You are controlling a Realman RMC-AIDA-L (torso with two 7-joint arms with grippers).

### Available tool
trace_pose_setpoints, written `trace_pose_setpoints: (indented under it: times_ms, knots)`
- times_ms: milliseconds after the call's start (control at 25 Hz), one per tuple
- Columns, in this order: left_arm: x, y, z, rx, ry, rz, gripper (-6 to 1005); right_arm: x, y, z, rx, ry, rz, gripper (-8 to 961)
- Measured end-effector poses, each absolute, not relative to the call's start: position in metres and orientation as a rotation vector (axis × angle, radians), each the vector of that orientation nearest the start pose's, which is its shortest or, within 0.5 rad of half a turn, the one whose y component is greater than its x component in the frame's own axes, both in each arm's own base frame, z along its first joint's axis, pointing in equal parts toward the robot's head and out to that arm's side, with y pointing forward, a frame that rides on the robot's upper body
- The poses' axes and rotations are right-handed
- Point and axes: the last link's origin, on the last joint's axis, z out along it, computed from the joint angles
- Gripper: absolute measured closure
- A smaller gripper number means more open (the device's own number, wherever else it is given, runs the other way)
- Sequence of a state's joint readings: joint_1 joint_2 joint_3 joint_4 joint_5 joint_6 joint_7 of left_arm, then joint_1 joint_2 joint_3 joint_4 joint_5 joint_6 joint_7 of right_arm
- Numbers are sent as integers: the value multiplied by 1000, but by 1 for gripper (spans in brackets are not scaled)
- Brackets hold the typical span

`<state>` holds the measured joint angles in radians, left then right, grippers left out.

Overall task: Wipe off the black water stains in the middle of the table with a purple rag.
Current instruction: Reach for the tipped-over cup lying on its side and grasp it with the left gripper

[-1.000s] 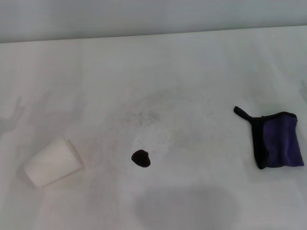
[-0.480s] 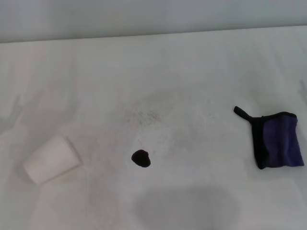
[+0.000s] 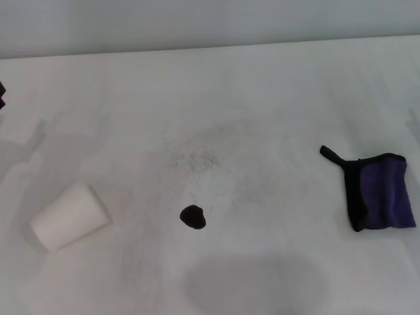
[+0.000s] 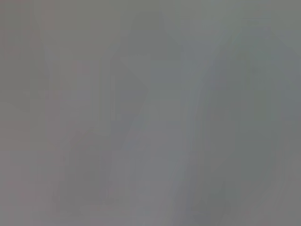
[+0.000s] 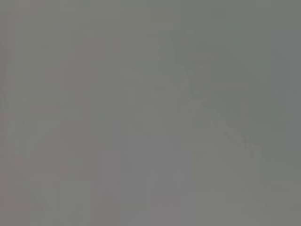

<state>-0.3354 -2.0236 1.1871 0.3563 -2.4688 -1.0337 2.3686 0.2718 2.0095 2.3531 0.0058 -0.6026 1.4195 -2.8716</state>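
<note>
Left gripper (image 3: 2, 96): only a dark sliver pokes in at the far left edge of the head view, above the table (image 3: 262, 85), well behind the cup; can't tell if its jaws are released or clenched. Right gripper not visible anywhere. Both wrist views show flat grey, nothing readable

Black water stains (image 3: 193, 216): one small dark blob near table centre, toward the front, untouched. Faint grey speckled smudge (image 3: 197, 157) just behind it. Purple rag (image 3: 377, 191) lies flat at the right side, black loop tab pointing back-left, well apart from the blob. White paper cup (image 3: 68, 216) lies tipped on its side at front left. Nothing between rag and blob
</note>
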Motion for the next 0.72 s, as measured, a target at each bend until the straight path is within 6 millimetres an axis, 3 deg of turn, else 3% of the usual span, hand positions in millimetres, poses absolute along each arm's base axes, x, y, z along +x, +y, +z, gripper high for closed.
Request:
trace_pose_setpoints:
  times_ms: [320, 520, 720]
  knots:
    - [-337, 352, 59, -2078, -851, -687, 114, 396, 261, 57, -1425, 491, 641, 83]
    - [-327, 358, 77, -2233, -924, -472, 114, 397, 263, 56, -1431, 499, 636, 83]
    - [-311, 354, 95, -2353, -837, -251, 114, 396, 264, 55, -1437, 500, 635, 83]
